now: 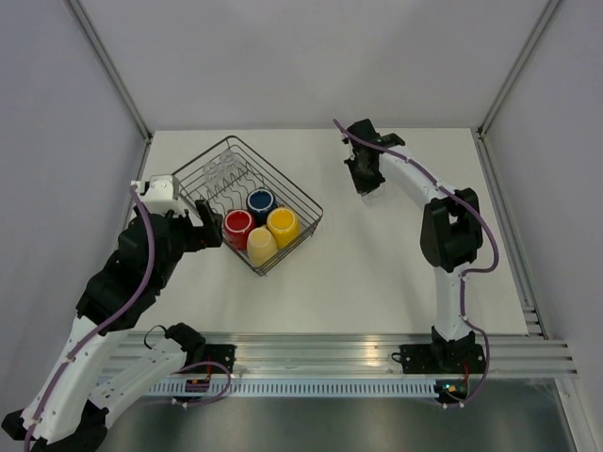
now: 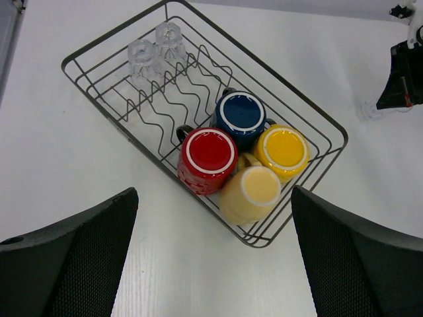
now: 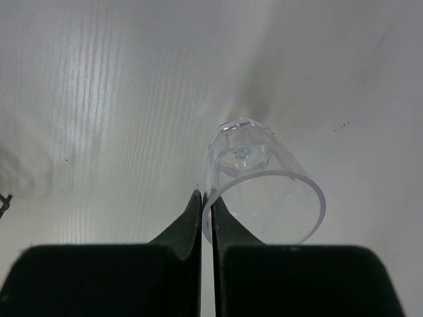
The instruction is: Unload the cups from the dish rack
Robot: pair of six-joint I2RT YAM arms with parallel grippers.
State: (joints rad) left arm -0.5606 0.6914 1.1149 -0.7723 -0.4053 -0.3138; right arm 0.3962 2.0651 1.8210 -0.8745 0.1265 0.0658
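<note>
While the right end effector [image 3: 206, 206] is clenched on the rim of one small clear glass tumbler [image 3: 264, 191], pinching its wall with one finger inside and one outside, that tumbler is well apart from the rectangular dark wire dish rack [image 2: 158, 109], out over the right side of the white table [image 1: 377, 282]. Whether its base touches the table or hangs just above it cannot be told.

The left end effector [image 2: 213, 198] hovers beside the rack's left long side with its fingers spread wide, grasping nothing. Inside the rack, four handled mugs stand upside down in a tight cluster: the red ceramic mug [image 2: 209, 153], the dark blue ceramic mug [image 2: 241, 113], the orange-yellow ceramic mug [image 2: 284, 148] and the pale cream-yellow ceramic mug [image 2: 254, 191]. Two more clear glass tumblers [image 2: 142, 54] stand at the far corner (beyond the row of wavy tines).

By that count the unloading looks barely begun, with one cup out but not yet released and six left to lift.
</note>
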